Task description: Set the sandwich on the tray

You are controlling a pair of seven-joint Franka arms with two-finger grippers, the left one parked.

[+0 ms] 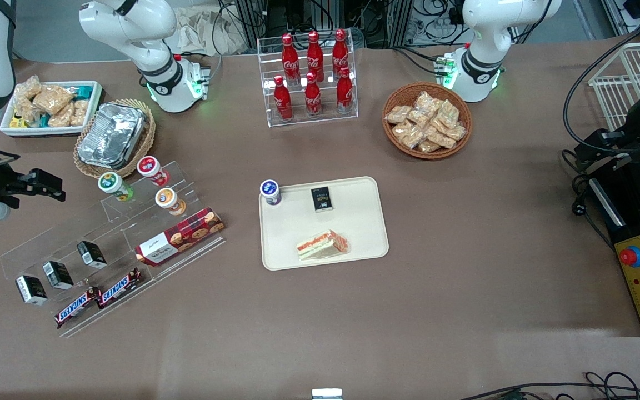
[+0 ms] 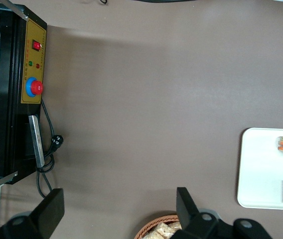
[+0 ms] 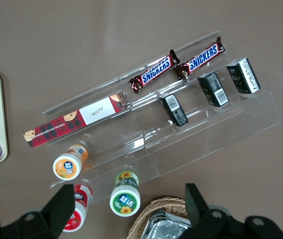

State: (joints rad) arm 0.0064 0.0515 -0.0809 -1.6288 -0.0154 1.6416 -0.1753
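Three items, sandwich included, lie on the tray; fingers spread above the rack.

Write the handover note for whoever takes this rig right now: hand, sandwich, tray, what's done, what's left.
Hand: open and empty, hovering over the clear snack rack at the working arm's end of the table, well away from the tray.
Sandwich: lying flat on the tray, on the part nearest the front camera, fully inside the rim.
Also on the tray: a small blue-lidded cup at one corner and a black packet.
Done: sandwich placed and released.
Left: nothing for the placement itself; at most, park the arm.
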